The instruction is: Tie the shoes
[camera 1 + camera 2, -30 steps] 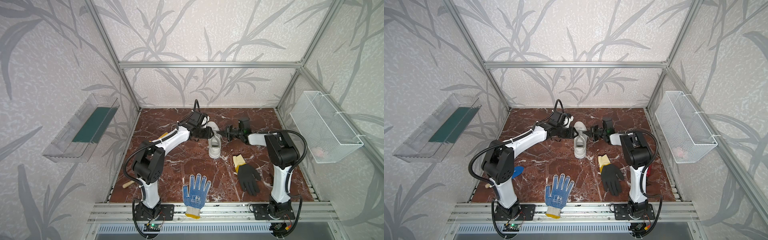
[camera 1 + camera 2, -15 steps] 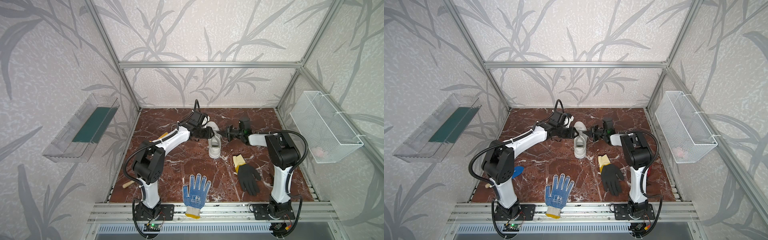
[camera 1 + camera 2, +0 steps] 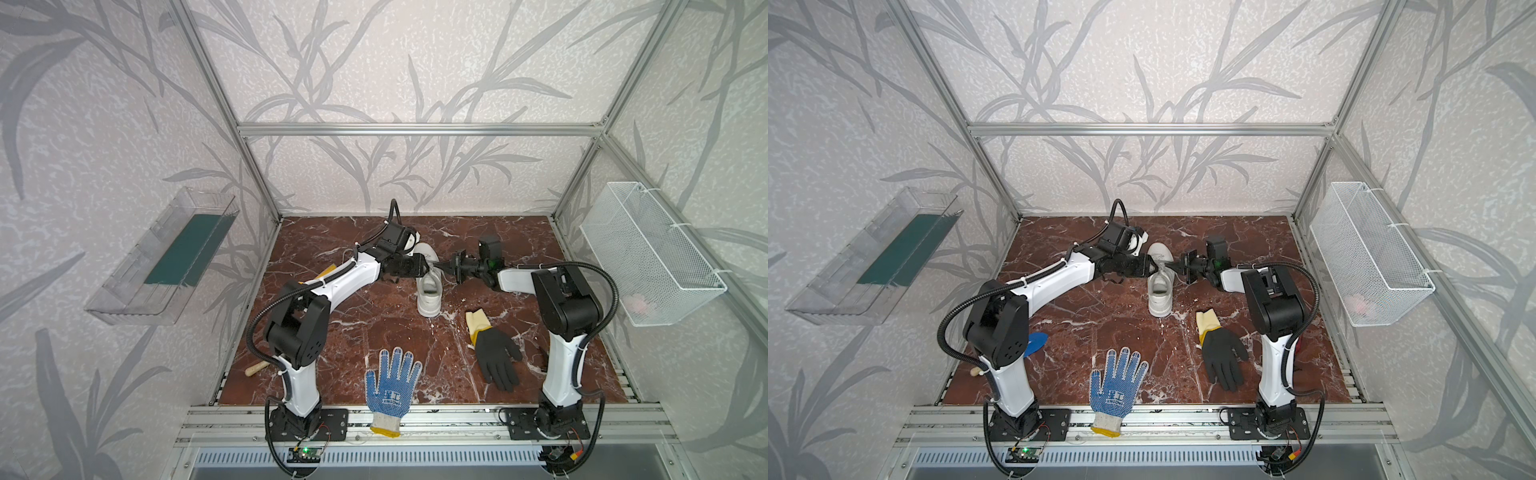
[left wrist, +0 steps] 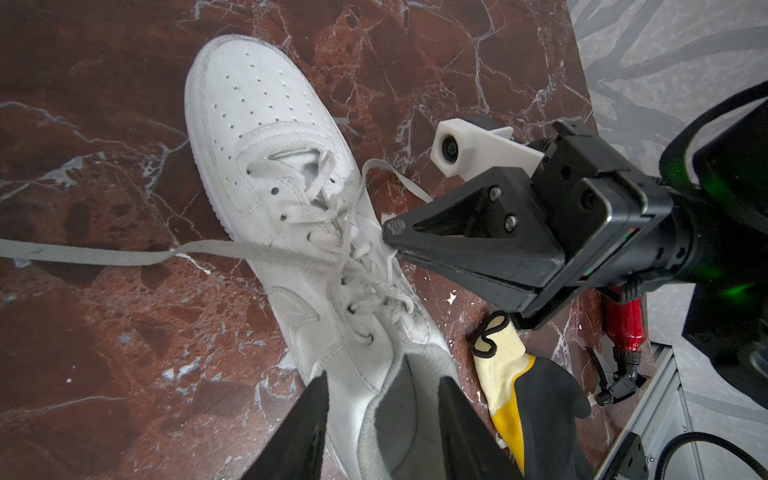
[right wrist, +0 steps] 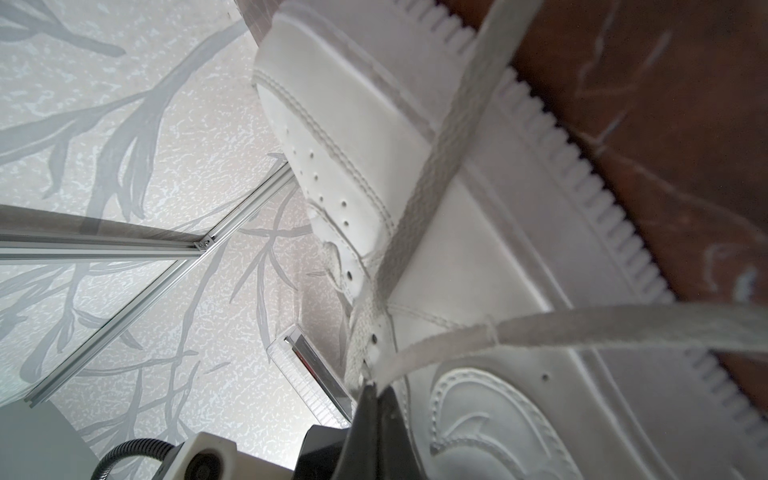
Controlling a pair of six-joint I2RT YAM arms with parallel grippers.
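Observation:
The white shoe [image 3: 429,297] [image 3: 1160,297] lies on the marble floor in both top views, toe toward the back wall. My left gripper [image 3: 424,266] [image 4: 384,399] hovers over it from the left. Its fingers stand apart on either side of the heel collar, and I cannot tell whether they touch it. From the right, my right gripper [image 3: 442,266] [image 4: 388,232] [image 5: 376,395] is shut on a white lace [image 5: 582,324] beside the eyelets. Another lace strand [image 4: 104,253] trails out across the floor.
A black glove with a yellow cuff [image 3: 494,357] lies near the shoe's heel. A blue-dotted white glove [image 3: 392,382] sits at the front edge. A wire basket [image 3: 648,253] hangs on the right wall and a clear tray [image 3: 166,262] on the left. A wooden handle [image 3: 257,368] lies front left.

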